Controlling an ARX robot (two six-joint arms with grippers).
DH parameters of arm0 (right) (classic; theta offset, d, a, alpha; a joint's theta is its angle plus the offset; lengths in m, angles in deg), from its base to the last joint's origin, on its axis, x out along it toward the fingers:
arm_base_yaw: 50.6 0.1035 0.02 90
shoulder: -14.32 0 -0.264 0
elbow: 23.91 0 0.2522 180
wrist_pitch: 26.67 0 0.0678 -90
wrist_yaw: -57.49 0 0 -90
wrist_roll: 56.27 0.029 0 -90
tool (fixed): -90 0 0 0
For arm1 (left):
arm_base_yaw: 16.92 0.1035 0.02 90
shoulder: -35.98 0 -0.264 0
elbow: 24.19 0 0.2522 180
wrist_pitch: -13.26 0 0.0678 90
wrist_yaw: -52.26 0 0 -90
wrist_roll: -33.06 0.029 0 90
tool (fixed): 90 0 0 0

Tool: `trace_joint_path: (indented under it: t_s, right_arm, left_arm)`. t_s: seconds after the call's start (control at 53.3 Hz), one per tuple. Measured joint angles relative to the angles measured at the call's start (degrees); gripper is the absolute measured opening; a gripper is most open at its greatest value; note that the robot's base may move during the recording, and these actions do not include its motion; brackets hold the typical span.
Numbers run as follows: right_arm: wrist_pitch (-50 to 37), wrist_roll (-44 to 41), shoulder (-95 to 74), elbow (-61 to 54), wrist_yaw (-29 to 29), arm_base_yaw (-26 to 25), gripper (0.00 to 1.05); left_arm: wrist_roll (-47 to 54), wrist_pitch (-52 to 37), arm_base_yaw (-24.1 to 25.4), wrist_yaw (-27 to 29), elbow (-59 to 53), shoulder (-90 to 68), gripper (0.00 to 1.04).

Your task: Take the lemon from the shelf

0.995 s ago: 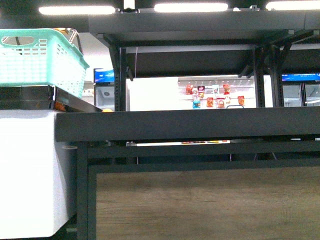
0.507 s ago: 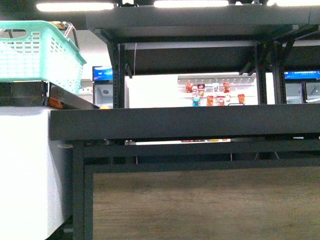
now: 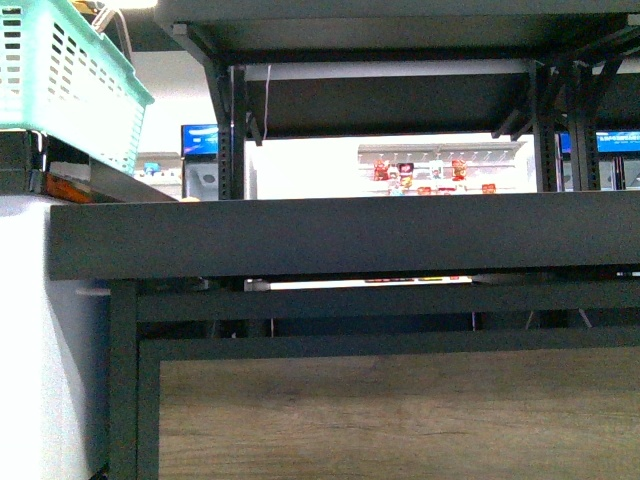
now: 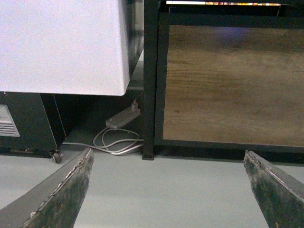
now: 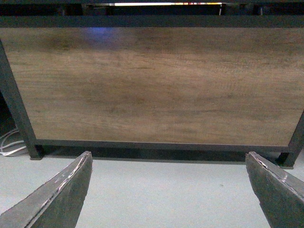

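The shelf (image 3: pixel 350 235) fills the front view as a black rack, its wide tray lip running across the middle under perforated uprights (image 3: pixel 237 130). The lemon is out of view; the lip hides what lies on the tray. My left gripper (image 4: pixel 168 190) hangs open low over the grey floor, facing the shelf's black leg (image 4: pixel 150 80) and wood panel (image 4: pixel 228 80). Also open over the floor, my right gripper (image 5: pixel 168 192) faces the same wood panel (image 5: pixel 152 80) below the shelf's bottom rail (image 5: pixel 156 21). Neither gripper holds anything.
A teal plastic basket (image 3: pixel 60 80) sits on a white cabinet (image 3: pixel 40 330) left of the shelf. A grey power strip (image 4: pixel 122 117) and a coiled white cable (image 4: pixel 116 142) lie on the floor by the shelf leg. Distant store displays (image 3: pixel 430 170) show through the rack.
The front view has closed in on the shelf: the tray lip looks larger and higher, and the teal basket has slid towards the upper left corner.
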Motion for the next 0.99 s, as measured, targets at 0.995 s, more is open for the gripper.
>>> trace_joint_path:
  t_s: [0.995]
  right_arm:
    - [0.00, 0.00, 0.00, -0.02, -0.15, 0.00, 0.97]
  left_arm:
    - [0.00, 0.00, 0.00, 0.02, 0.00, 0.07, 0.97]
